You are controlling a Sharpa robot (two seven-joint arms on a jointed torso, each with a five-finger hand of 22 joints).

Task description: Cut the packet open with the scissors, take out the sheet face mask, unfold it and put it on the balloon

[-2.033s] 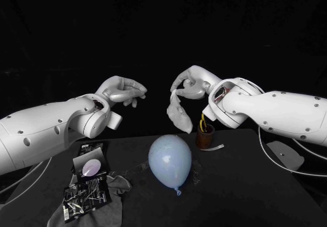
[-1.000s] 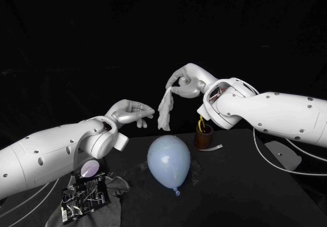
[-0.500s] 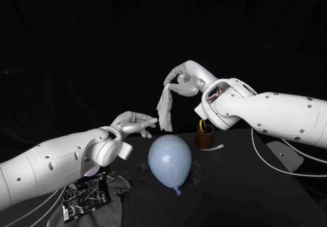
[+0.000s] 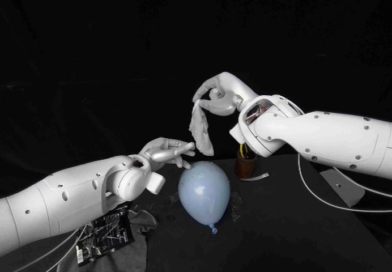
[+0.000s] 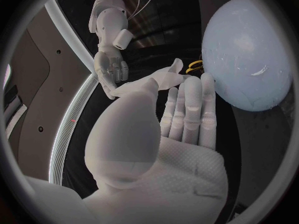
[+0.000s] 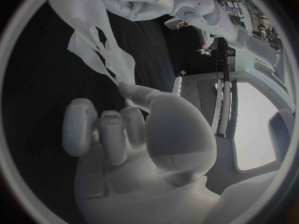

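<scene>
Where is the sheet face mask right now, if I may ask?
In the head view the sheet face mask hangs from the right hand above the balloon, its lower end near the left hand.

The balloon [image 4: 203,192] lies in the middle of the bench [image 4: 306,229], with room to pass on its right. A brown holder [image 4: 245,165] stands just behind it, and the left robot hand [image 4: 167,153] and the hanging mask [image 4: 200,131] crowd the air over its far end.
</scene>
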